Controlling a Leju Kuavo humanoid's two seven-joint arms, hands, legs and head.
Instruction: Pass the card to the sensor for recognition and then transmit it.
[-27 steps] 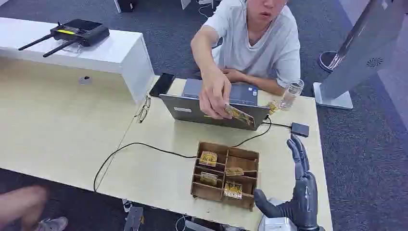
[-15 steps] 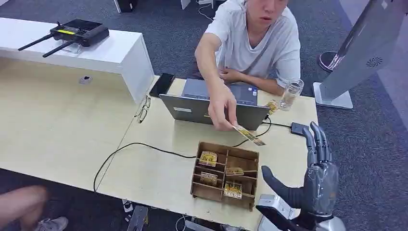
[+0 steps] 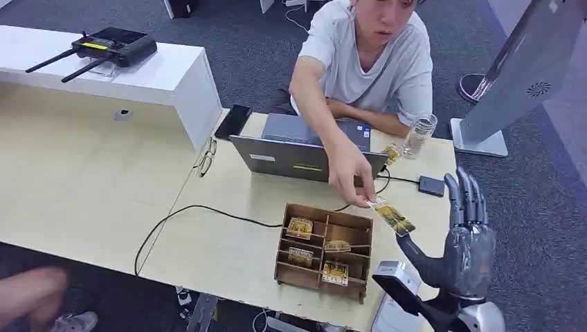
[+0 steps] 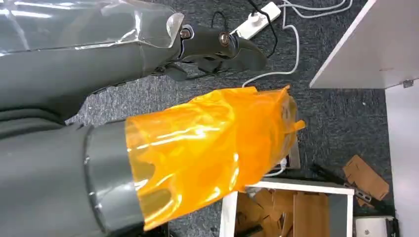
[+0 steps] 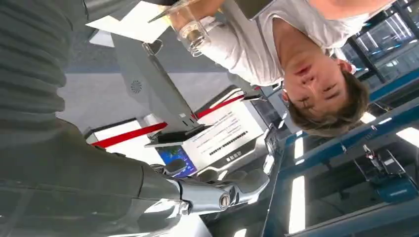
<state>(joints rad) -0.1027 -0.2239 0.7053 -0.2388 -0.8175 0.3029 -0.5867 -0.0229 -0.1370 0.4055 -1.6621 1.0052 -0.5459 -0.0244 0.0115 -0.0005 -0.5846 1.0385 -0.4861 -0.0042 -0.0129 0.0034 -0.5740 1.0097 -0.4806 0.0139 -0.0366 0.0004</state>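
Right hand: the right hand (image 3: 465, 242) is standing upright with fingers spread and thumb out, gripping nothing.
Card: the person's hand (image 3: 351, 181) is holding out the card (image 3: 392, 216); its far end is reaching just beside the thumb, contact unclear.
Sensor: the small black sensor (image 3: 431, 185) is lying on the table (image 3: 228, 242) just beyond the fingertips.
Writing: print on the card is too small to read.
Left hand: the left hand (image 4: 217, 47) is hanging over carpet, fingers curled; whether it is grasping anything I cannot tell.
Box: the wooden compartment box (image 3: 324, 252) is sitting beside the thumb.
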